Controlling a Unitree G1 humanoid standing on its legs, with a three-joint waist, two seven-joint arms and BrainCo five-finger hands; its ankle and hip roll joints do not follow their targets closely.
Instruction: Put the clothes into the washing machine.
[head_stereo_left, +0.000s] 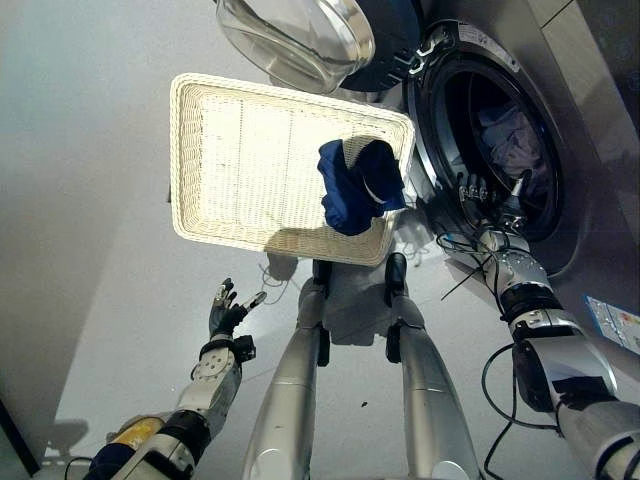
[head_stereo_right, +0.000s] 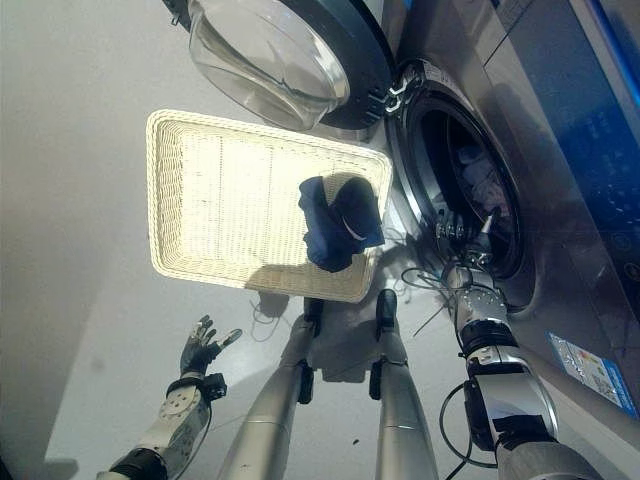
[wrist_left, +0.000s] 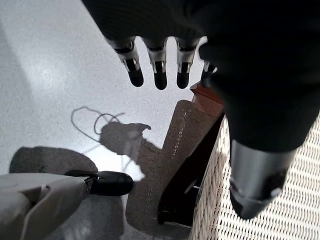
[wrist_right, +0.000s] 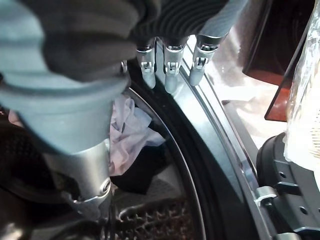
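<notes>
A dark blue garment (head_stereo_left: 355, 190) lies bunched at the right end of a white wicker basket (head_stereo_left: 190, 150) on a dark red-brown stand. Beside it the washing machine (head_stereo_left: 585, 120) stands with its round glass door (head_stereo_left: 300, 40) swung open. Pale and dark clothes (wrist_right: 127, 127) lie inside the drum. My right hand (head_stereo_left: 487, 205) is at the lower rim of the drum opening, fingers (wrist_right: 170, 75) straight, holding nothing. My left hand (head_stereo_left: 225, 312) hovers open over the floor near the basket's front edge, apart from it.
The open door hangs over the basket's far right corner. Light grey floor (head_stereo_left: 90, 250) spreads to the left of the basket. A label (head_stereo_left: 615, 325) is stuck on the machine's front.
</notes>
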